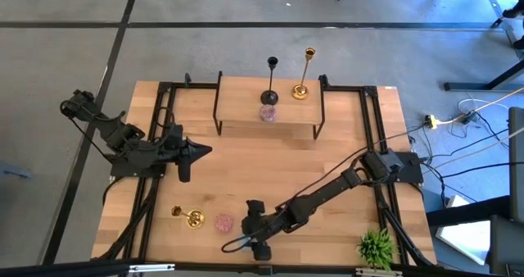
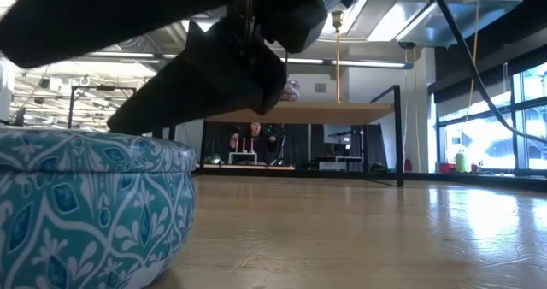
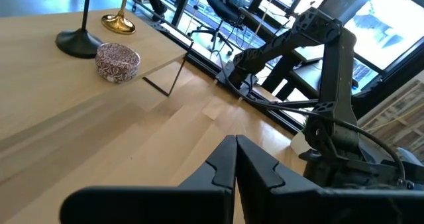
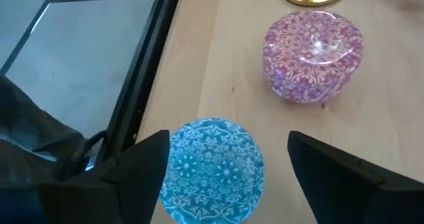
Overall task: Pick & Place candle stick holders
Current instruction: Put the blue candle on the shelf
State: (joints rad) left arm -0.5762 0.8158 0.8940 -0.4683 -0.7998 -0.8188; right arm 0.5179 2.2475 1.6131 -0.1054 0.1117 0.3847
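At the high view's bottom centre the right gripper (image 4: 225, 168) straddles the light blue holder (image 4: 211, 169) with jaws wide, gripping nothing, the pink holder (image 4: 313, 54) and a gold stick (image 1: 191, 218) just beside, while the left gripper (image 1: 199, 152) waits, jaws closed and empty, left of centre.

The right arm extends diagonally from its base at the table's right side toward the near-centre edge, elbow bent, wrist lowered close to the surface. The right tool (image 4: 225, 164) points down at the table with its two dark fingers (image 4: 142, 159) spread wide apart, one on each side of the gap. The left arm sits folded at the table's left side, forearm level, wrist directed toward the table centre. The left tool (image 1: 199, 152) hangs above the surface with its fingers (image 3: 223, 168) pressed together, gripping nothing.
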